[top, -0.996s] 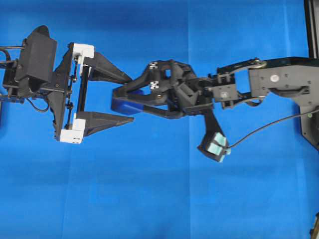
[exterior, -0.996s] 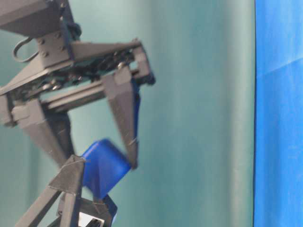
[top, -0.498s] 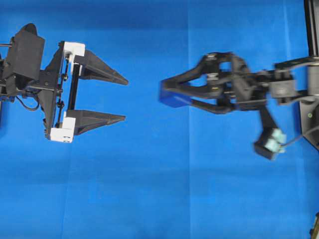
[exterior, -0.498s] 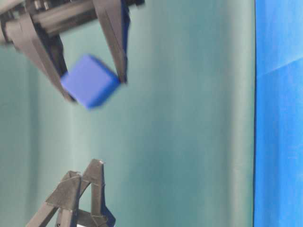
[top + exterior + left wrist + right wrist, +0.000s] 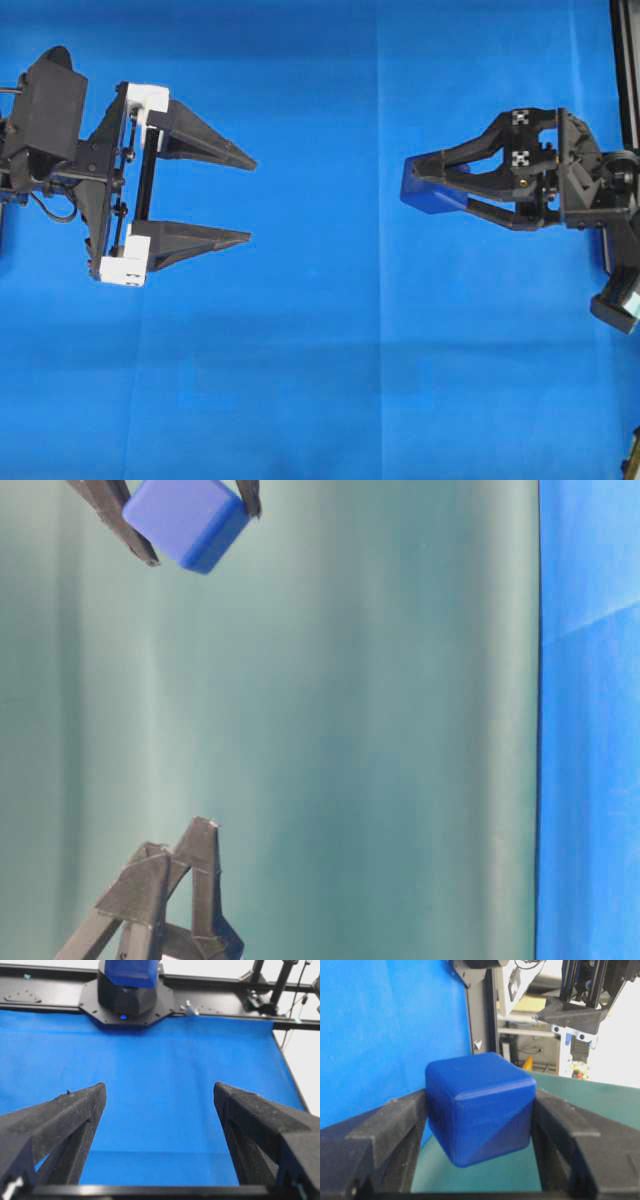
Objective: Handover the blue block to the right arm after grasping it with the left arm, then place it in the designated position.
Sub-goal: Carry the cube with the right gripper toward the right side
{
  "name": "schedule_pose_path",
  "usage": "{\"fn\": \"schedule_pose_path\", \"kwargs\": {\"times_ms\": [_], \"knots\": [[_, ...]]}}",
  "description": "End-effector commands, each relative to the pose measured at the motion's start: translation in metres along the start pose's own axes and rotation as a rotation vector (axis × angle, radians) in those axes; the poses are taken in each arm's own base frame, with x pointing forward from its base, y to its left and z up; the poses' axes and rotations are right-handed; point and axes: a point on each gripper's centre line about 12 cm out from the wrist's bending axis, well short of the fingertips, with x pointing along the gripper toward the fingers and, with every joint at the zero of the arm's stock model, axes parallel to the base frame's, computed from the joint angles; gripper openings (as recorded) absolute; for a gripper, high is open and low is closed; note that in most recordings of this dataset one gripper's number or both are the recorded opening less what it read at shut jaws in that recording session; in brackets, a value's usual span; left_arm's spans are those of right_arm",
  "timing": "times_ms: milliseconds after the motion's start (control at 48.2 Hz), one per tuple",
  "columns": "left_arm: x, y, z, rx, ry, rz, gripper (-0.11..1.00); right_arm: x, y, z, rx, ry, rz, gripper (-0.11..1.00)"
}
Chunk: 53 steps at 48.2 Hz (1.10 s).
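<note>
Two Pincers, One Block: Holdings at Time of Record

Two pincers were logged over a blue cloth (image 5: 320, 380) covering the worktop.

Item 1, the left arm's pincer (image 5: 248, 197): at the left of the overhead view, pointing toward the right of the frame. White blocks sat on its finger mounts. Its jaws were spread wide and held nothing; in its own wrist view the two fingertips (image 5: 92, 1097) stood far apart at the lower corners, with bare cloth between them.

Item 2, the right arm's pincer (image 5: 412, 183): all black, at the right of the overhead view, pointing toward the left of the frame, well apart from Item 1. Its jaws were pinching the blue block.

Item 3, the blue block (image 5: 428, 198): a small dark-blue cube with rounded edges, clamped between the tips of Item 2. In the right wrist view it (image 5: 479, 1105) filled the centre of the frame, one finger pressed against each side. In the table-level view it (image 5: 187, 520) appeared at the upper left, tilted on a corner, against a green backdrop (image 5: 380, 730).
</note>
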Motion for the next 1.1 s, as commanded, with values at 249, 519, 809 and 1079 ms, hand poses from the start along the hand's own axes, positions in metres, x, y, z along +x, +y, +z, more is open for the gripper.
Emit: {"fn": "schedule_pose_path", "kwargs": {"times_ms": [249,519,809,1079], "knots": [[0.0002,-0.0003,0.0103,-0.002,-0.031,-0.001,0.93,-0.0061,-0.0087,0.0052,0.273,-0.037,-0.019,0.46],[0.0005,-0.0003,0.01,0.0,-0.031,-0.001,0.93,-0.0091,-0.0129,0.007,0.72,-0.06,-0.019,0.46],[0.0005,-0.0003,0.0099,0.0,-0.029,-0.001,0.93,-0.0094,-0.0144,0.0066,1.114,-0.06,-0.01,0.46],[0.0005,-0.0003,0.01,-0.002,-0.031,-0.001,0.93,-0.0094,-0.0144,0.0066,1.201,-0.061,-0.008,0.46]]}}
